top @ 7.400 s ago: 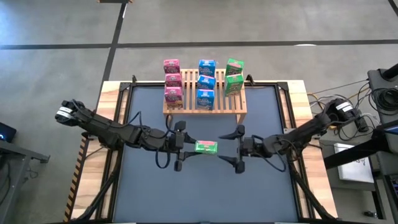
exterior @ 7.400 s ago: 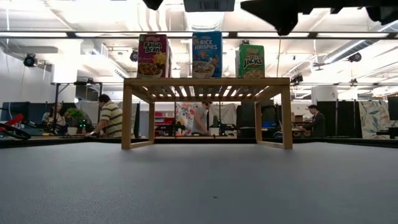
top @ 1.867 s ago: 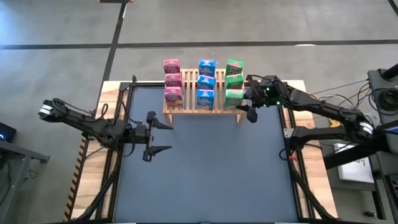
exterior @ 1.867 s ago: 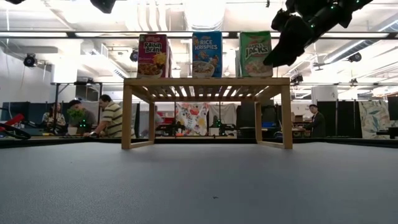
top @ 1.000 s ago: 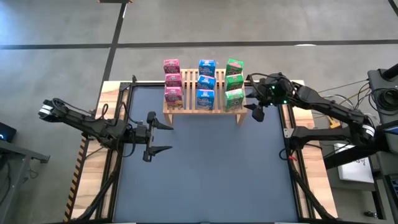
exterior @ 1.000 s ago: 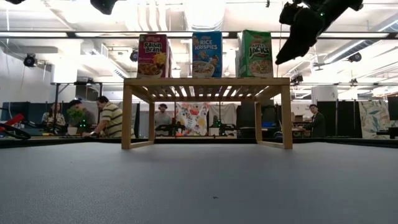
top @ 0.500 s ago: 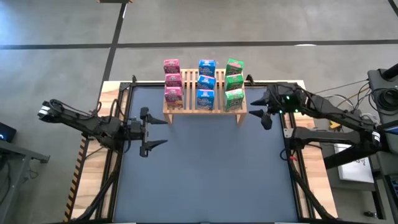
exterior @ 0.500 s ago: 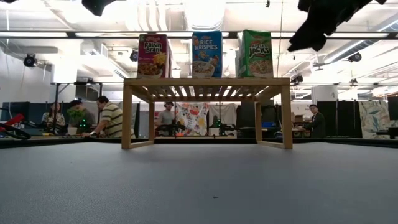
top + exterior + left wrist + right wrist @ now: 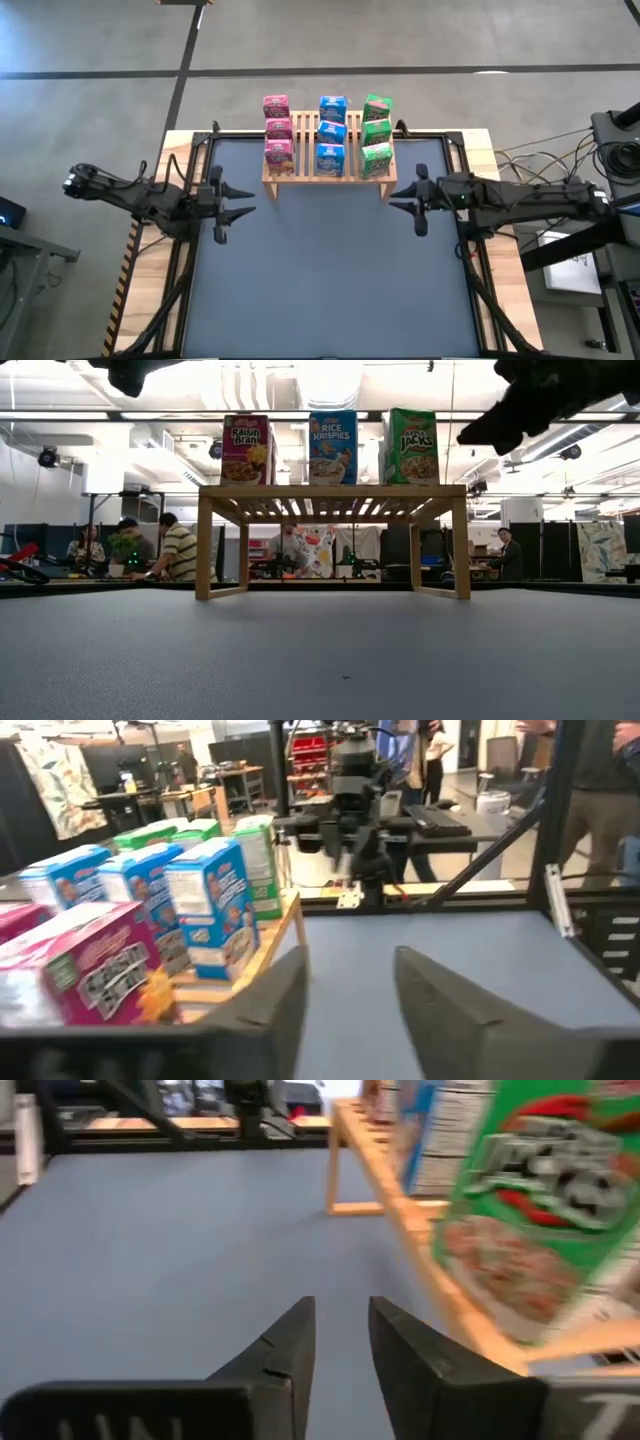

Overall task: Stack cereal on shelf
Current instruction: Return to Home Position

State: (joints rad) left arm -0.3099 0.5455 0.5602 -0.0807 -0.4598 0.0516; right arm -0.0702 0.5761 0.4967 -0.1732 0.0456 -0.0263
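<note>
The shelf [image 9: 329,178], a light wooden slatted rack, stands at the middle of the table's far edge. Cereal boxes stand upright on their bases on its slats in three rows: pink [image 9: 277,130], blue [image 9: 331,131] and green [image 9: 377,133]. My left gripper [image 9: 248,200] hovers above the mat, left of the shelf and nearer than it. It points toward the table's right and is open with nothing between its fingers [image 9: 430,990]. My right gripper [image 9: 392,197] hovers just off the shelf's right near corner. It points left, with a narrow empty gap between its fingers [image 9: 290,1330].
The dark mat [image 9: 320,280] lies in front of the shelf. A black frame rail [image 9: 455,180] and wooden table edges border it. Cables [image 9: 520,155] lie at the far right. People stand and sit in the room beyond the table [image 9: 178,550].
My right gripper has come away from the green boxes at the shelf's right end. It has gone down and toward the near edge and swung round to point left. My left gripper has drawn back toward the table's left edge, and its fingers have come closer together.
</note>
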